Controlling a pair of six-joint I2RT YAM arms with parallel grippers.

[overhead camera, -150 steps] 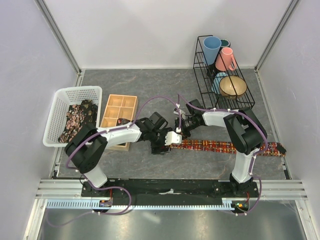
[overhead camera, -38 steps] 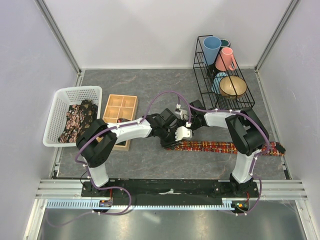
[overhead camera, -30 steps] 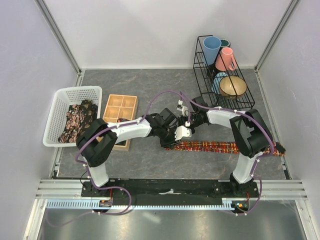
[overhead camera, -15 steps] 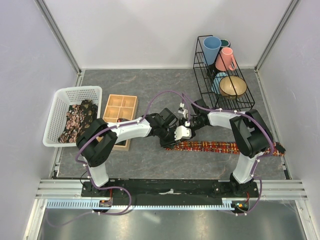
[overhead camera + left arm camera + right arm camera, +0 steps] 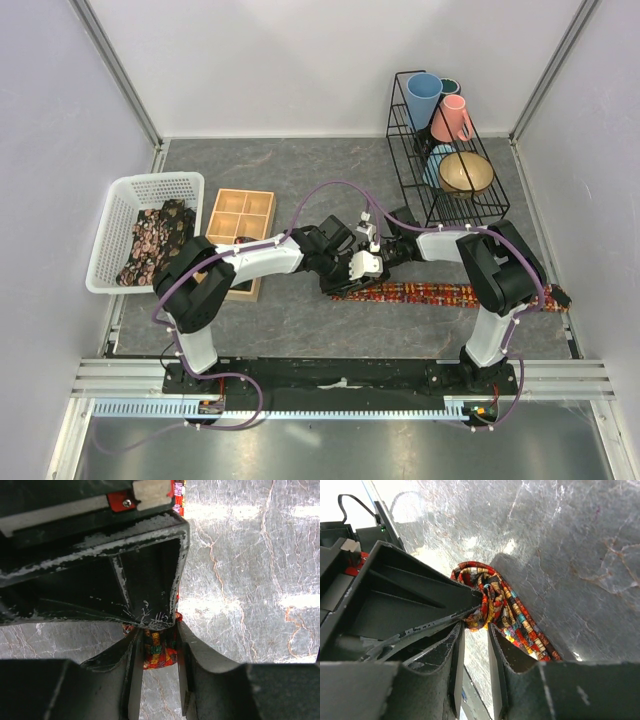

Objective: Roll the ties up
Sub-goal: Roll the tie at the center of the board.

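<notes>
One tie (image 5: 450,294), with a dense red, orange and yellow print, lies flat across the table to the right. Its left end is bunched into a small roll (image 5: 159,652). My left gripper (image 5: 346,284) is shut on that roll, and fabric fills the gap between its fingers (image 5: 134,645). My right gripper (image 5: 475,627) stands part open at the roll (image 5: 487,597), with fabric between its tips. More ties (image 5: 152,240) lie piled in the white basket (image 5: 120,190).
A wooden tray (image 5: 238,228) with compartments sits next to the basket, partly under my left arm. A black wire rack (image 5: 440,150) with cups and a bowl stands at the back right. The tie's far end (image 5: 558,297) reaches the right wall.
My right gripper has opened and dropped slightly toward the rolled end. The left gripper has shifted slightly and closed on the roll.
</notes>
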